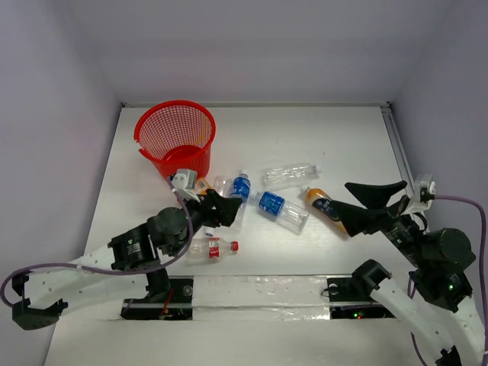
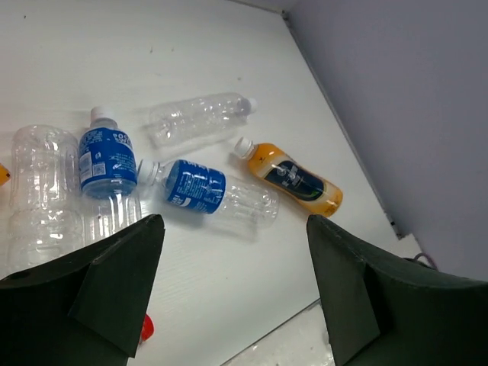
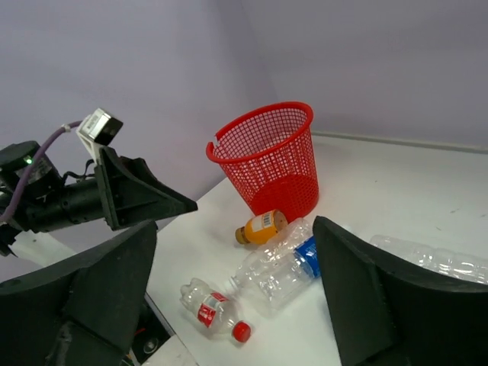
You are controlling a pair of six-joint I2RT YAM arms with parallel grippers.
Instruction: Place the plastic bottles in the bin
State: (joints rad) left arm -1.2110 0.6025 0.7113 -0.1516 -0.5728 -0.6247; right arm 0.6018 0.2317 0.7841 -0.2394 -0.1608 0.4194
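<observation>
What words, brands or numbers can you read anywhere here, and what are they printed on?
No text is readable anywhere.
Print on the two blue-labelled bottles: too blurred.
Print on the dark-labelled orange bottle: too blurred.
Print on the red-capped bottle: too small.
Print on the white-labelled orange bottle beside the bin: too small.

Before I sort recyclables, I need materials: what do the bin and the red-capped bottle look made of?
Bin: red plastic, seemingly; glossy moulded lattice walls, solid rim. Red-capped bottle: thin clear plastic, probably; see-through, shiny body, red label.
</observation>
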